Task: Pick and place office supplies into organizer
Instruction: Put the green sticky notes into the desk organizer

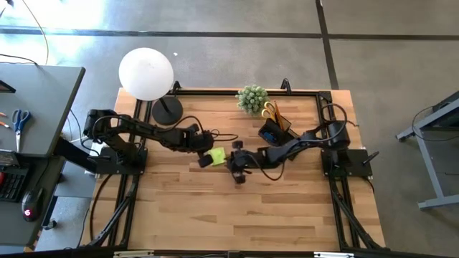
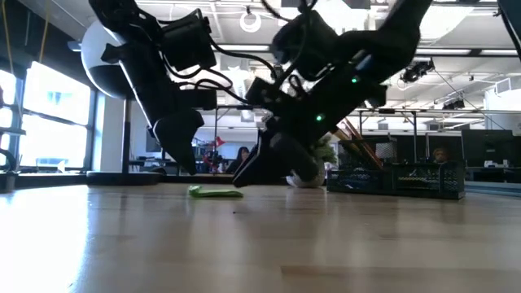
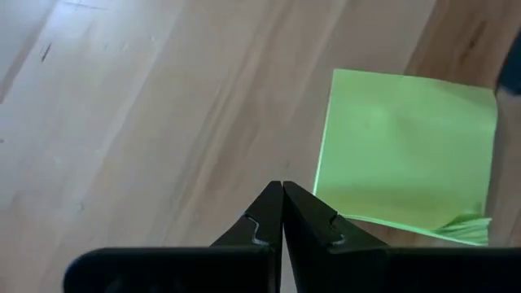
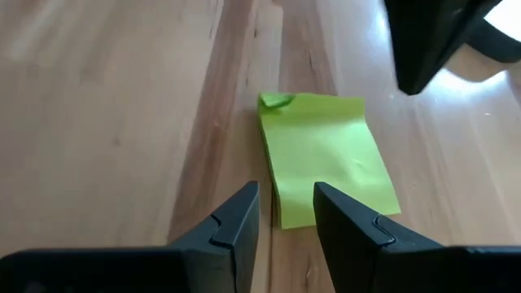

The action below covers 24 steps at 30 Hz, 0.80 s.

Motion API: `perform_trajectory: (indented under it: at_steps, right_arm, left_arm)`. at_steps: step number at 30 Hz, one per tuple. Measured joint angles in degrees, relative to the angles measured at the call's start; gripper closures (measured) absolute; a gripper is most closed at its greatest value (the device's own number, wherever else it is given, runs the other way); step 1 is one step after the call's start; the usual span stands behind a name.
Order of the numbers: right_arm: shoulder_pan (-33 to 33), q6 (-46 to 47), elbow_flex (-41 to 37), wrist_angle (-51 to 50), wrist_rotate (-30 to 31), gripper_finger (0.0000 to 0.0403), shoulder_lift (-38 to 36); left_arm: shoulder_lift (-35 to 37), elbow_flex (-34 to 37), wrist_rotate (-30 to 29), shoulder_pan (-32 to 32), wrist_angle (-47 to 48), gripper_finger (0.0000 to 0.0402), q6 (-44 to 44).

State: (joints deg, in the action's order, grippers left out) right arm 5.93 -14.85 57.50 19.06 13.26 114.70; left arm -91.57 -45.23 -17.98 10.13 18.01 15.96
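A lime-green sticky-note pad [image 1: 217, 154] lies flat on the wooden table near its middle. My left gripper [image 3: 282, 195] is shut, and its tips stand close beside one edge of the pad [image 3: 407, 150]. My right gripper [image 4: 285, 207] comes from the pad's other side, slanting down. It is open, with the pad's [image 4: 326, 155] near corner showing between and under its fingers. The black organizer [image 1: 276, 130] stands at the far right, holding yellow-handled scissors [image 1: 269, 111] and orange pencils. My left gripper's shut fingertips [image 3: 321, 213] stand right at the pad's edge [image 3: 319, 183], low over the table; I cannot tell whether they touch it. My right gripper's fingers [image 4: 346, 213] stand over the pad's near corner [image 4: 297, 213]; whether they touch it cannot be told. The pad lies flat.
A lamp with a white globe [image 1: 145, 72] and a round black base [image 1: 166, 110] stands at the far left. A green plant [image 1: 251, 98] is beside the organizer. Bare wood [image 1: 237, 215] stretches toward the near edge.
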Motion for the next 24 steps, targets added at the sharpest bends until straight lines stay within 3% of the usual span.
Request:
perform_trajectory:
  at_steps: [4, 8, 19, 24]
  right_arm:
    - [-0.48, -1.88, 3.48, -4.15, -0.31, 0.0290, 1.84]
    - [-0.46, -3.79, 4.43, -7.21, 0.93, 0.0290, 1.90]
    - [-0.69, -7.08, 4.76, -3.92, 1.34, 0.0290, 5.03]
    - [0.11, -7.04, 4.73, -2.63, 6.14, 0.0290, 5.76]
  left_arm:
    - [0.00, 0.00, 0.93, 0.00, -0.27, 0.0399, 1.00]
    - [0.00, 0.00, 6.23, -0.02, -1.94, 0.0399, 1.36]
    - [-1.37, 0.00, 8.17, -0.02, -2.94, 0.0399, 2.50]
    - [-4.14, -0.01, 10.18, -0.02, -5.29, 0.0399, 2.45]
